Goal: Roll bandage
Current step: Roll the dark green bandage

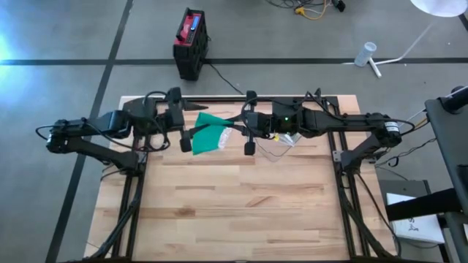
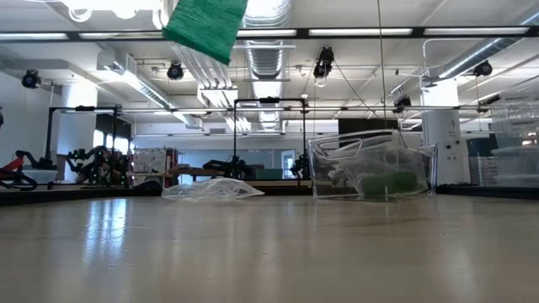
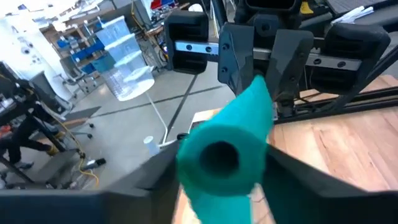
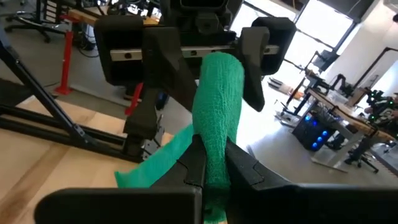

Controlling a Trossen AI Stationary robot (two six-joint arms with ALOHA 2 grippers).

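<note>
Wooden boards make up the tabletop (image 1: 241, 212), and it sits in a big workshop with a grey floor. Both arms reach in from the left and right sides of it and meet near the middle of the far edge.

Between them hangs the green bandage (image 1: 207, 136). It is up in the air, not on the wood. In the low view it shows only as a green bit at the very top, high over the boards.

The right gripper (image 4: 212, 163) has its fingers pinched tight on the flat green strip. The strip runs from those fingers across to the left arm.

The left gripper (image 3: 219, 168) has the rolled-up end sitting between its fingers. Those fingers stand partly apart, one on each side of the roll. I cannot tell if they are squeezing it or just sitting beside it. The roll shows its round end with a dark hole toward the left wrist camera. So its long way points straight out, ahead of the left fingers and toward the right arm.

I think the next turn has to come from the left arm, since the roll is in its fingers. The right arm looks set to let go of the loose strip, then close again.
</note>
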